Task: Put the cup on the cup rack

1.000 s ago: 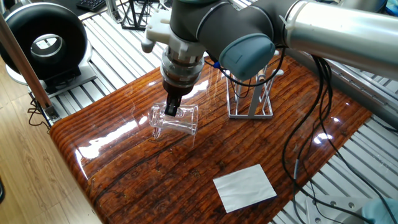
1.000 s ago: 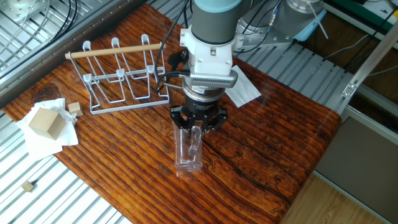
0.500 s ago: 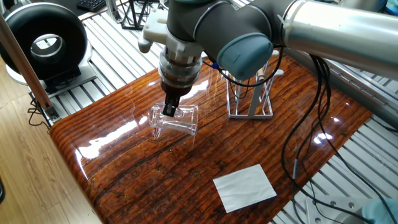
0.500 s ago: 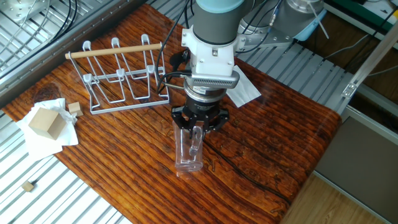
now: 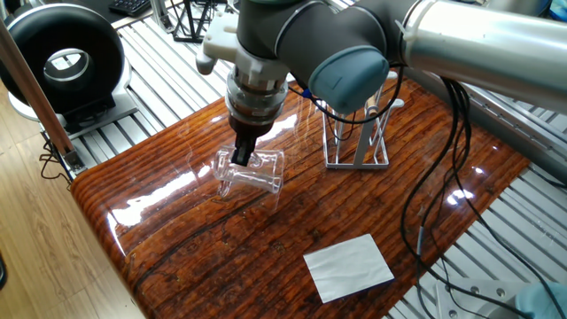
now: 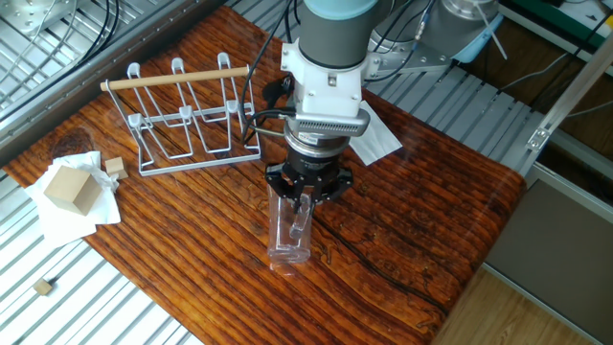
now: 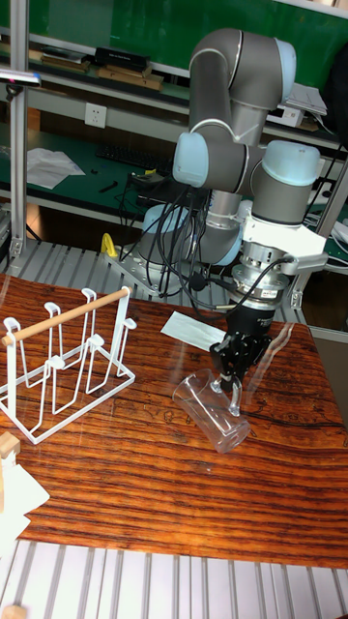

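Lying on its side on the table (image 5: 177, 239), the cup (image 5: 251, 174) sits directly under the claw (image 5: 240, 158), whose fingers close on its handle. From the other fixed view, the claw (image 6: 303, 206) grips the cup (image 6: 289, 235), well apart from the cup rack (image 6: 187, 120). Tall view: the cup (image 7: 213, 410) lies on its side.

Glossy wooden table (image 5: 221, 257) on slatted aluminium frame (image 5: 168, 71); wood floor (image 5: 44, 257); green wall (image 7: 145, 24).
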